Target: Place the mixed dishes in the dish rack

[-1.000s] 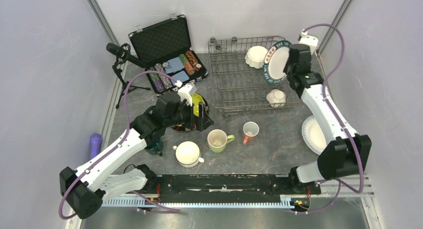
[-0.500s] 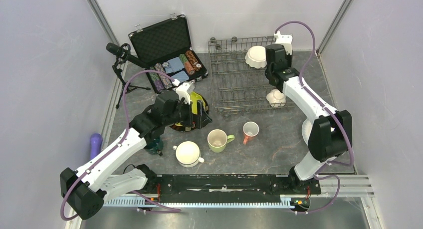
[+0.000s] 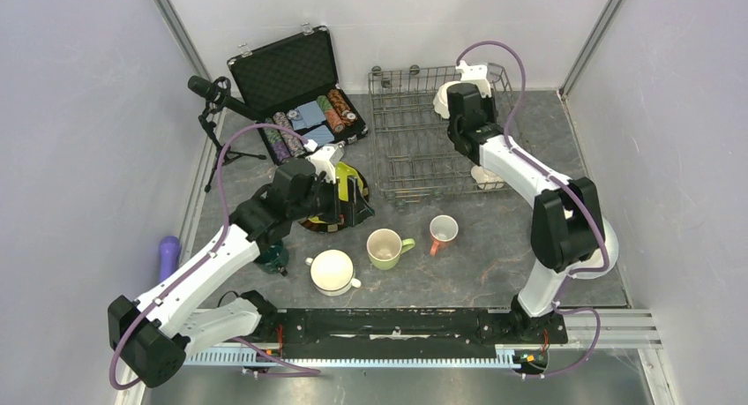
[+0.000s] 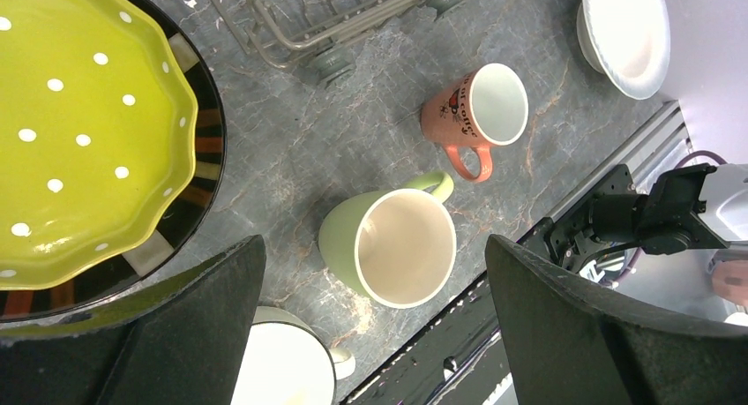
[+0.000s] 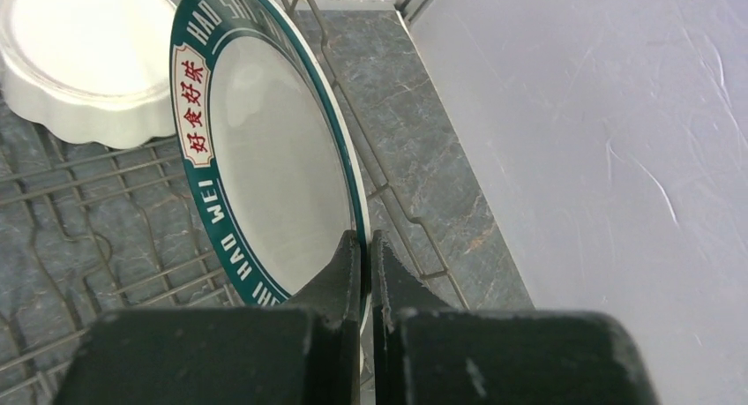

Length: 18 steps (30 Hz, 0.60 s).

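My right gripper [image 5: 364, 246] is shut on the lower rim of a white plate with a dark-teal lettered border [image 5: 273, 158], held on edge over the grey wire dish rack [image 3: 415, 158]. The plate is next to a white scalloped bowl [image 5: 79, 61] that lies in the rack. In the top view this gripper [image 3: 459, 105] hangs over the rack's back right part and hides the plate. My left gripper [image 4: 375, 273] is open and holds nothing. It hovers over the table beside a lime-green dotted bowl [image 4: 79, 131] that rests on a dark striped plate [image 4: 198, 184].
A light-green mug [image 3: 385, 247], a salmon-pink mug [image 3: 442, 231] and a white two-handled pot [image 3: 333, 271] stand on the table near the front. A white mug [image 3: 488, 176] sits in the rack. An open black case of poker chips [image 3: 295, 96] lies at the back left, by a small tripod [image 3: 216, 101].
My right arm has swung left with the plate, from the rack's right edge to above its back part. The left arm has stayed where it was.
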Motion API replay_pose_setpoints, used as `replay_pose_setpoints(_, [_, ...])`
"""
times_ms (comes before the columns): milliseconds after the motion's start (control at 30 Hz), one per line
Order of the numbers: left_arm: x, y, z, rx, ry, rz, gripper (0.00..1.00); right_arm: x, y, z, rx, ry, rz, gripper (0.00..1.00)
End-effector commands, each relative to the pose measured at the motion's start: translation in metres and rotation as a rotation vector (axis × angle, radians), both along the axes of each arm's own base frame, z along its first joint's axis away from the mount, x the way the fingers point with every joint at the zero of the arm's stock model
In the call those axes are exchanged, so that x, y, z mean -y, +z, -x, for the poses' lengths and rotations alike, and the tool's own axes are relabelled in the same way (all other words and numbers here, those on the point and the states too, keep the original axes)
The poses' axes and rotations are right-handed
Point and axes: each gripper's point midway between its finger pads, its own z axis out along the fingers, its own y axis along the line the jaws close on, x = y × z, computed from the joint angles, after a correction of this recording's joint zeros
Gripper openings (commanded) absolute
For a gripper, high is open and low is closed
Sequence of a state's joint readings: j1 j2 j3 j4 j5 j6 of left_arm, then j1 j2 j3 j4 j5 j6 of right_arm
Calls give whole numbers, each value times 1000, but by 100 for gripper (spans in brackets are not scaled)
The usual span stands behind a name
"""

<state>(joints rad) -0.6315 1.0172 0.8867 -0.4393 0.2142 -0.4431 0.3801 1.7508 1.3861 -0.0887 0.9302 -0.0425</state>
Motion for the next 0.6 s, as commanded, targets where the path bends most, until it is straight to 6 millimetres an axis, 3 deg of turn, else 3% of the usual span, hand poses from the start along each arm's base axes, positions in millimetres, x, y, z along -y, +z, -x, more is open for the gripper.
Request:
replay_pose_setpoints(0, [3,7,-5,41,-21,16,100,3,31,-6,121,-104,51,0])
replay_pose_setpoints(233, [2,7,-6,40,-18,15,100,-6,14,-13,75,-53,53,2])
replay_pose_setpoints(333, [2,8,-6,42,-15,16,100,-14,6,-17,55,7,32,12])
replay_pose_setpoints(433, [0,8,-8,45,-5,14,100,-19,1,-22,44,32,19,33])
replay_pose_setpoints(567, [-4,7,-9,51,14,8,100,-17,-3,-26,19,16,0,39])
